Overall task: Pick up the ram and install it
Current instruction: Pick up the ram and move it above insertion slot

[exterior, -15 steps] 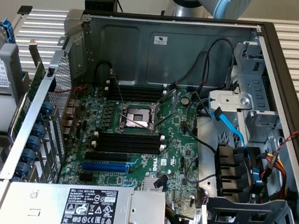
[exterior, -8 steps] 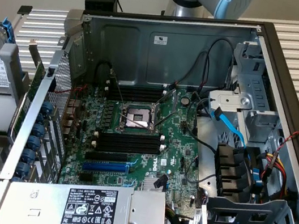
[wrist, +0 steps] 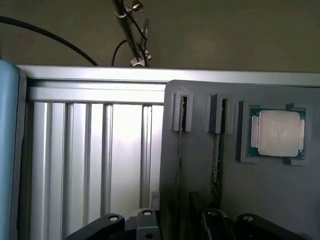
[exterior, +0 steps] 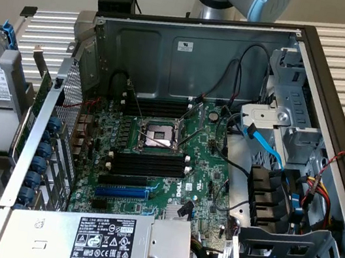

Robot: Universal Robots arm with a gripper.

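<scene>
Two thin dark ram strips stand on edge in the slots of a grey holder (wrist: 235, 200). One ram (wrist: 180, 135) runs down between my fingers; the other ram (wrist: 217, 145) lies just beside it, toward the processor chip. My gripper (wrist: 177, 224) is open over the first strip, its black fingers (wrist: 145, 220) apart on either side and not touching it. In the exterior view the open computer case shows the motherboard (exterior: 172, 169) with black memory slots (exterior: 149, 166) beside the processor socket (exterior: 158, 134).
A silver processor chip (wrist: 278, 133) sits in a pocket of the same holder. The holder rests on a ribbed aluminium table (wrist: 90, 160). Inside the case are a blue expansion slot (exterior: 121, 192), loose cables (exterior: 262, 144), drive cages (exterior: 290, 255) and the power supply (exterior: 100, 243).
</scene>
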